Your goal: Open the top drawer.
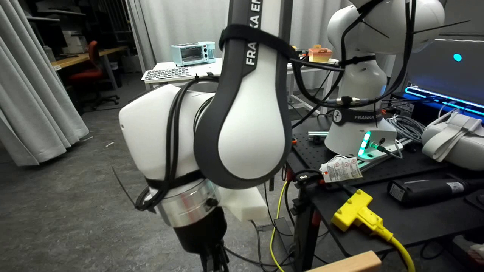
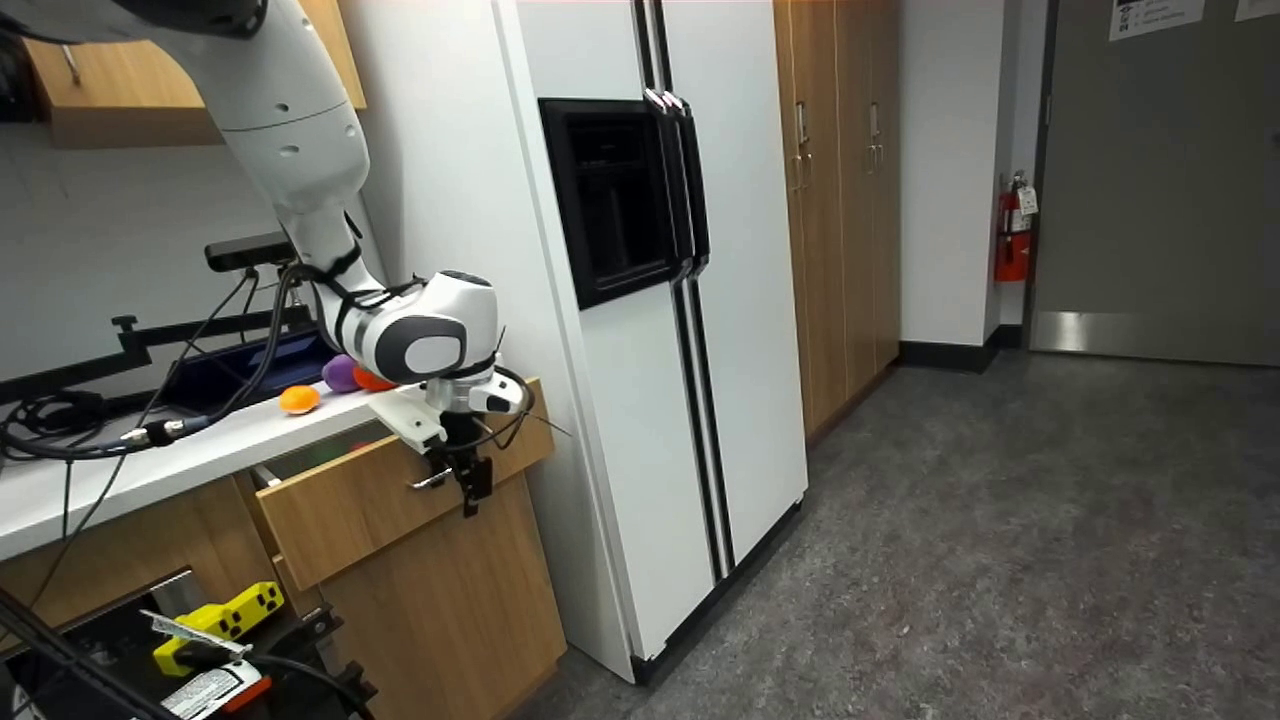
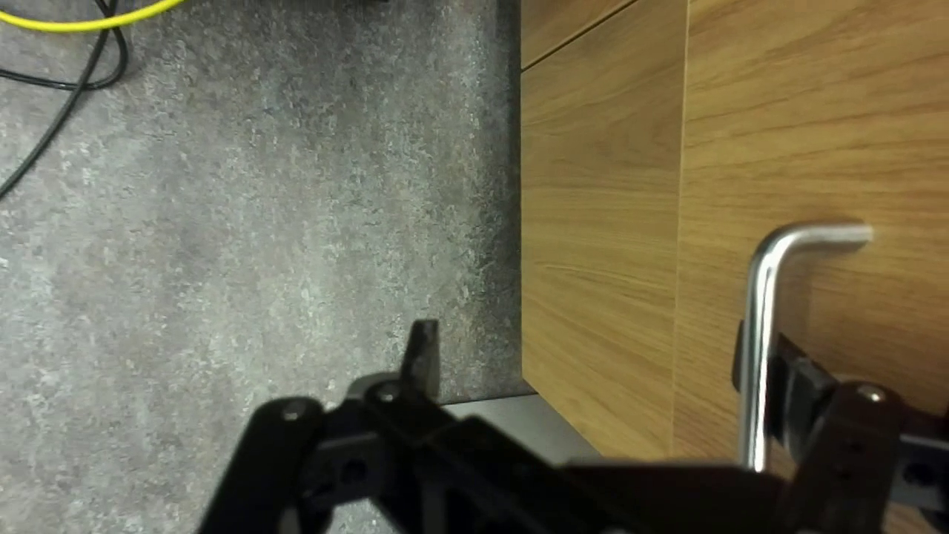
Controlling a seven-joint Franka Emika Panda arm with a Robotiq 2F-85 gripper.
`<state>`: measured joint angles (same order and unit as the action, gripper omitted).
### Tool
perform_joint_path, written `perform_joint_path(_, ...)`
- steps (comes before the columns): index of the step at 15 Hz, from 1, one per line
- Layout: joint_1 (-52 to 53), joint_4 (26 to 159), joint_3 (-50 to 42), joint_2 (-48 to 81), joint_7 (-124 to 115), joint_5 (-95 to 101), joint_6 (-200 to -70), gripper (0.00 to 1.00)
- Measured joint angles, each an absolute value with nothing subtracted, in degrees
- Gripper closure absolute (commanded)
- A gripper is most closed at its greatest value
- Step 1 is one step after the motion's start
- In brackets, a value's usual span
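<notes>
My hand [image 3: 593, 363] stood wide, held nothing; finger [image 3: 804, 389] behind handle [image 3: 758, 348], three o'clock. Top drawer [image 2: 350, 510] seemed heavy, handle slippery; best hooked at middle.

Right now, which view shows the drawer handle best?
Wrist view: the metal drawer handle is large, upper bend clear, lower end hidden. In an exterior view it's small, partly hidden by the fingers; elsewhere it isn't visible.

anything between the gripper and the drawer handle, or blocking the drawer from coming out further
Nothing visible stands between the gripper and the handle: one of the fingers sits behind it. Nothing visible plainly blocks the top drawer either, though the black table looks close to one end, its clearance hard to judge.
</notes>
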<state>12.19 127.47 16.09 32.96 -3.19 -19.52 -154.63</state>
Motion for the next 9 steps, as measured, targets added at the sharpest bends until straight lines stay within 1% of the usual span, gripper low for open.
perform_joint_path(6, 9.05, 129.74, 17.01, 31.60, -2.32, -19.82, -155.10, 0.00)
perform_joint_path(9, 5.97, 130.70, 20.52, 26.85, 0.30, -21.93, -155.09, 0.00)
